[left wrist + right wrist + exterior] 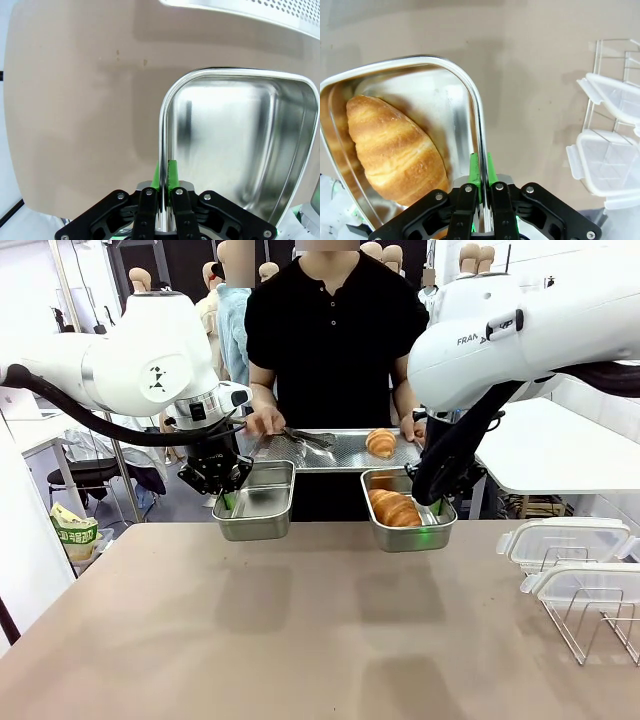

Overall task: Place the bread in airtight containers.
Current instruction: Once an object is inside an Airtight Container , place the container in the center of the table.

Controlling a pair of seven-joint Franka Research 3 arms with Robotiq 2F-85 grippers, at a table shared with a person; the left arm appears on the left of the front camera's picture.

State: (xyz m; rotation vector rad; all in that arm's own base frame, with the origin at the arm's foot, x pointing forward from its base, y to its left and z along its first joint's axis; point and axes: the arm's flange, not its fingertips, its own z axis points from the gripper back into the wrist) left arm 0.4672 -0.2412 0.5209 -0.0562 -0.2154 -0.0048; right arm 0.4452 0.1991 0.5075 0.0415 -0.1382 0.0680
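Left gripper (165, 175): is pinching the near rim of the empty tin (235, 140), its green pads pressing tight on either side of the thin steel wall.
Right gripper (481, 167): is pinching the rim of the loaded tin (440, 97) the same way, with the wall clamped between its pads.
First croissant (395, 145): is lying lengthwise inside the loaded tin, leaning toward one long wall.
Second croissant (381, 442): is sitting on the perforated tray (340, 455) that the person is holding at the far side, just behind the tins. Tongs (308, 438) are lying near it.
Tins: are hanging side by side at the table's far edge, apart from each other and seemingly off the surface.
Lids (565, 540): are resting on a wire rack (590, 625) at the robot's right, well apart from the tins.
Bread handling: is likely proving light, soft and flaky — a hard squeeze is risking a crushed crust, so a gentle hold across the thick middle is looking safest.
Tin handling: is looking stiff, light and slick — a one-sided rim pinch is inviting tilt, more so with the loaded one.
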